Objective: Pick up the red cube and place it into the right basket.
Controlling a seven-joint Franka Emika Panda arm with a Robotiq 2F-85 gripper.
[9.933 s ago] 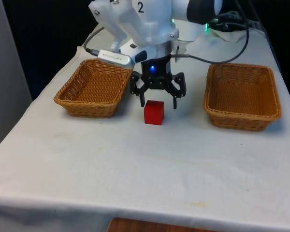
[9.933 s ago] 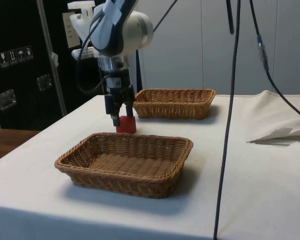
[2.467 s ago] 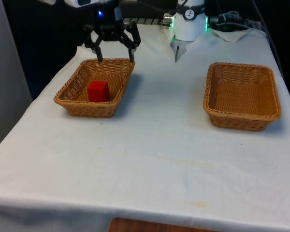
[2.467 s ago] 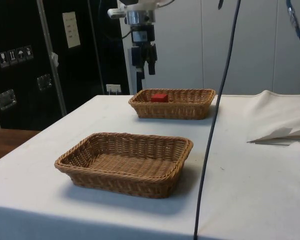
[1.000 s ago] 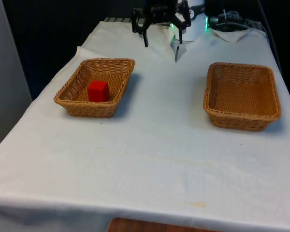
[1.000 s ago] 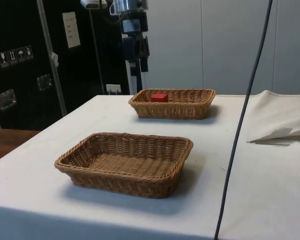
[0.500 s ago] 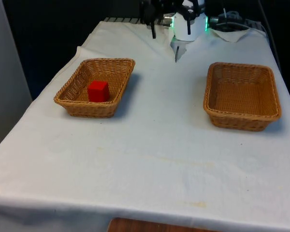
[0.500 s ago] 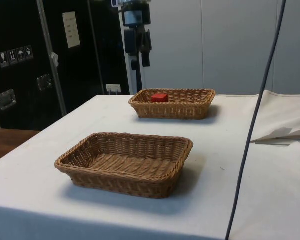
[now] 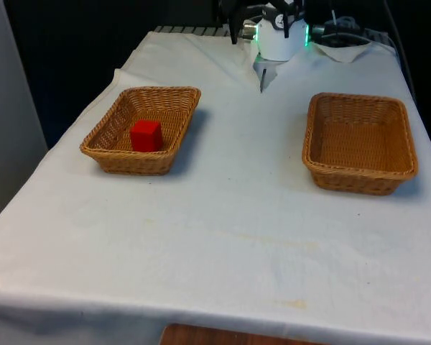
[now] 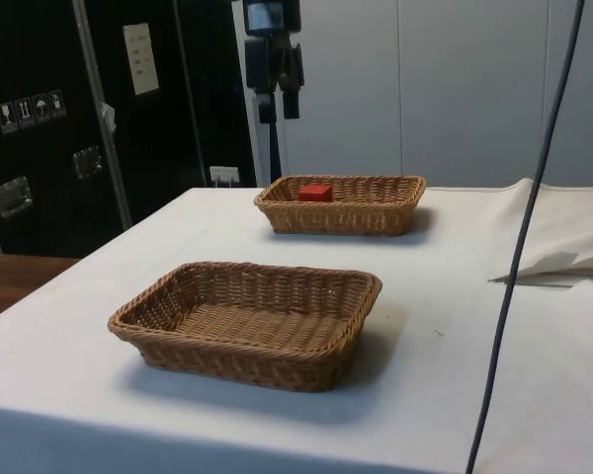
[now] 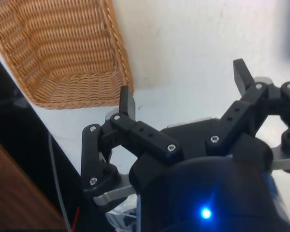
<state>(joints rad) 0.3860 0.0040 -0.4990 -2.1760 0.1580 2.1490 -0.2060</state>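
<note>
I see the bench (image 9: 223, 215) under its white cloth, with two wicker baskets well apart on it. The basket at the front view's left (image 9: 142, 129) holds the red cube (image 9: 146, 135), which rests flat on the weave toward that basket's near end; in the side view this is the far basket (image 10: 341, 202), with the cube (image 10: 315, 192) showing just above its rim. The other basket (image 9: 360, 142), at the front view's right, has nothing in it.

My gripper (image 11: 183, 104) hangs high over the space between the two baskets, well away from the cube, its fingers (image 11: 126, 102) spread wide and holding nothing.

I judge the cube light, rigid and smooth-faced, unlikely to deform. I would take it across two opposite flat sides, coming straight down, clear of the basket wall.
</note>
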